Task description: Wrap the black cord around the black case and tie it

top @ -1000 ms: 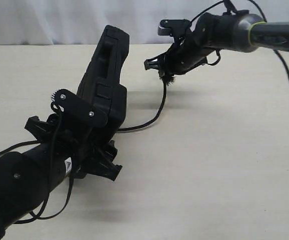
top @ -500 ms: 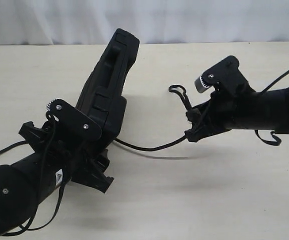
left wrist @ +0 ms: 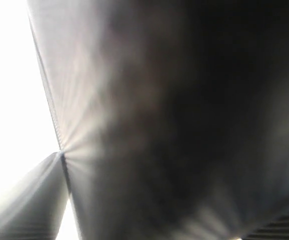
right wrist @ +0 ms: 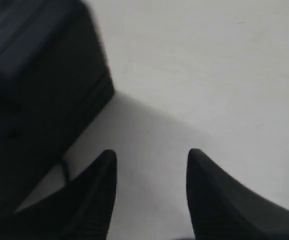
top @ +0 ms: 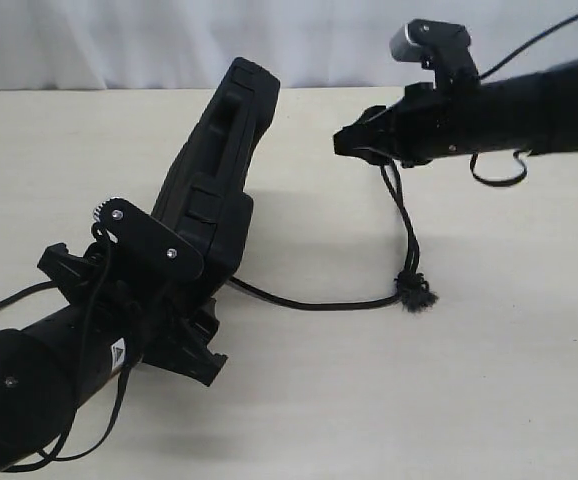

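The black case stands tilted on end, its lower end clamped in my left gripper. In the left wrist view the black case fills the frame as a dark blur. The black cord runs from the case's base across the table to its frayed tuft, then climbs to the underside of my right gripper. I cannot tell whether it touches there. My right gripper is open, with only bare table between its fingers, and the black case is off to one side.
The pale table stretches in front and to the right. A white curtain backs the table's far edge. Thin robot wires loop under the right arm and the left arm.
The right gripper has opened, risen and moved toward the far edge. The cord's tufted end has dropped onto the table. The left arm and the case have barely moved.
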